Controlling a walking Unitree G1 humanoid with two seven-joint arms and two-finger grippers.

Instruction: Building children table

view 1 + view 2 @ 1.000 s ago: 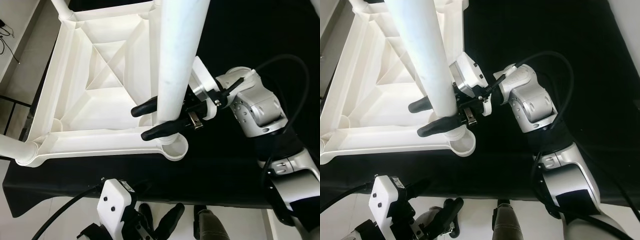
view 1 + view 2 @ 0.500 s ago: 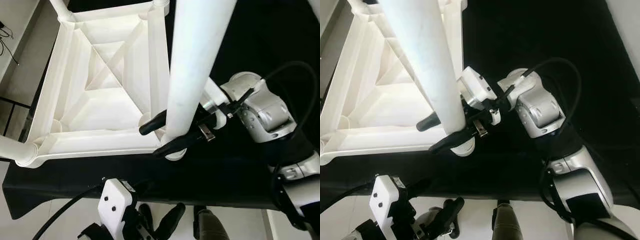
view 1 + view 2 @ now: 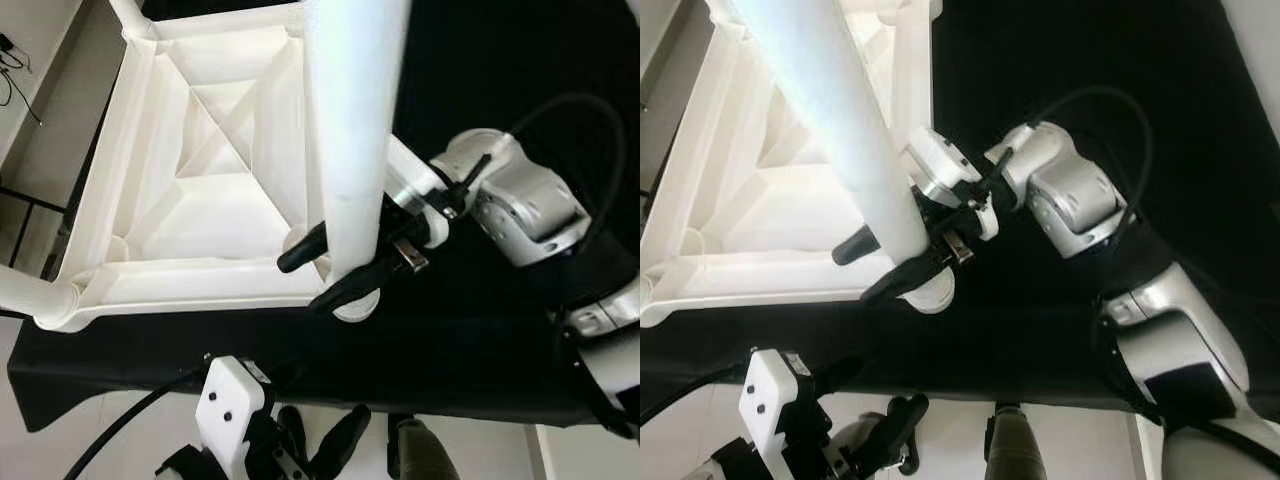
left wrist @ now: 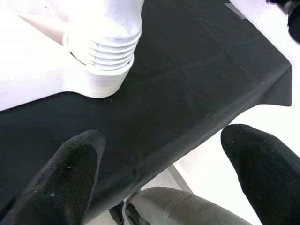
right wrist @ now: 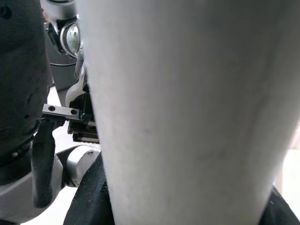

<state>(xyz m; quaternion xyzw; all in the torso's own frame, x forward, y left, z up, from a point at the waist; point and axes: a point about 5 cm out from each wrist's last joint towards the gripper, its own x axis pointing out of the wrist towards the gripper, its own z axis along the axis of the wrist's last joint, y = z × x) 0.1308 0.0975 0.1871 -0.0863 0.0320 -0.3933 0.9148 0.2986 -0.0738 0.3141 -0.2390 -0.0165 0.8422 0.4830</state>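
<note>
Leg brought over the near corner socket, ready to seat

We see the upturned white tabletop (image 3: 190, 215) lying on the black-draped surface (image 3: 470, 330), ribbed underside up. Our right gripper (image 3: 322, 268) is clamped around the low end of the white leg (image 3: 350, 130). A second ago the leg's foot hung inboard of the open near-right corner socket (image 3: 357, 305); now it stands over it and the leg has swung back closer to upright. We judge the leg to be aligned, so pressing it down into the socket is next. Our left gripper (image 4: 159, 154) hangs idle below the surface edge, fingers spread.
</note>
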